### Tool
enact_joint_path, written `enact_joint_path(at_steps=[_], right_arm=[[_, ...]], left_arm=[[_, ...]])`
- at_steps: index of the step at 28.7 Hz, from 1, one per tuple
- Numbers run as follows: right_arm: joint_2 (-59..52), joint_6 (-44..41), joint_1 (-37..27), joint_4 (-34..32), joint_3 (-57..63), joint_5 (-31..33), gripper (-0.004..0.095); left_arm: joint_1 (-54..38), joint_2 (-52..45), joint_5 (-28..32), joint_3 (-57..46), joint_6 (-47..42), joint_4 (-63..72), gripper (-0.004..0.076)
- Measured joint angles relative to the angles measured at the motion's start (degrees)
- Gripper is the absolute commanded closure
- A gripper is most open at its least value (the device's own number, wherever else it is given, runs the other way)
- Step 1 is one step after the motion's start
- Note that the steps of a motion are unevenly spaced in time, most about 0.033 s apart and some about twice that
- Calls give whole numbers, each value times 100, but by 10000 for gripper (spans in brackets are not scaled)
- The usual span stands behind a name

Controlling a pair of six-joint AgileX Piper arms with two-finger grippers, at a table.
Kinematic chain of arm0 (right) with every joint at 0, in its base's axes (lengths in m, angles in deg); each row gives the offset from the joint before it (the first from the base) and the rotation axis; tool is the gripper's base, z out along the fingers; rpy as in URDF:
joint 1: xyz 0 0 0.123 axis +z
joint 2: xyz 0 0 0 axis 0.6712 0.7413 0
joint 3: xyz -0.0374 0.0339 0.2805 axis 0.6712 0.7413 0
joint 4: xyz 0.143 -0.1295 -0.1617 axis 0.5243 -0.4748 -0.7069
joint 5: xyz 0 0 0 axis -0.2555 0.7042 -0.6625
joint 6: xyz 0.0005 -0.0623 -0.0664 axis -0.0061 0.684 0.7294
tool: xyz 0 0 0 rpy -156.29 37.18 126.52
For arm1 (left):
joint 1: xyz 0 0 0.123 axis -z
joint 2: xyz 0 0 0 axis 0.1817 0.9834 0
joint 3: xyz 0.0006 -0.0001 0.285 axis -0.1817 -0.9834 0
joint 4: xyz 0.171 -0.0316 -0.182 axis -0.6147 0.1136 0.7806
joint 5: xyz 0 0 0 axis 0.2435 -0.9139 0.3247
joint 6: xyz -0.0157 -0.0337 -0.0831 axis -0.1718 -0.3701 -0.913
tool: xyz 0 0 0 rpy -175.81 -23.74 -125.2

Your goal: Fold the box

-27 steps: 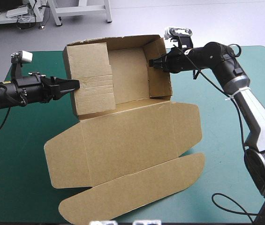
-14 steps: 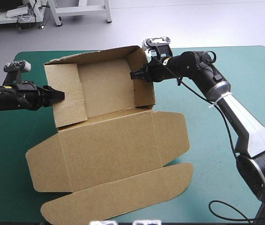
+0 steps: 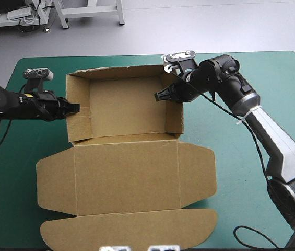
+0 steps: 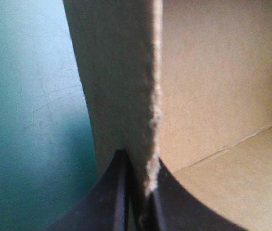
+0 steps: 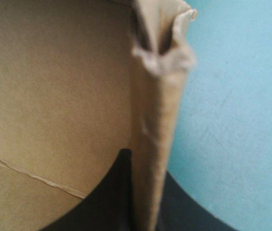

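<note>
The box [image 3: 126, 172] is held up above the middle of the tabletop [image 3: 285, 78] as an open tray, lid flat toward the near edge. My left gripper [image 3: 75, 107] is clamped on its left wall, my right gripper [image 3: 158, 96] on the right wall; a fingertip of each shows inside the box.

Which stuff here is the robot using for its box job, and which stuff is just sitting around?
For the job:
the box, an open tray with its lid flat
the left gripper, pinching one side wall
the right gripper, pinching the opposite wall

Just there:
the teal-green cover under it all
</note>
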Motion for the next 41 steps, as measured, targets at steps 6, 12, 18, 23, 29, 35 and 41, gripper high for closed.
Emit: enact_joint_path(at_steps=[6,12,18,23,29,35,41], right_arm=[[22,-342,0,-648,-13,833,921],[328,-487,-5,-882,33,982,921],[548,-611,-12,-950,452,828,921],[611,-748,-59,-976,824,395,921],[707,-802,-312,-619,934,142,921],[780,-700,-569,-266,965,158,921],[859,-672,-580,-319,993,96,918]], left_arm=[[919,545,296,0,-591,-698,733],[1447,1162,403,0,-948,-1217,733],[1698,1448,509,6,-1399,-1570,733],[1736,1528,678,6,-1588,-1576,733],[1736,1707,862,35,-1675,-1557,733],[1736,1950,1031,82,-1695,-1494,732],[1736,2129,1040,161,-1696,-1467,728]])
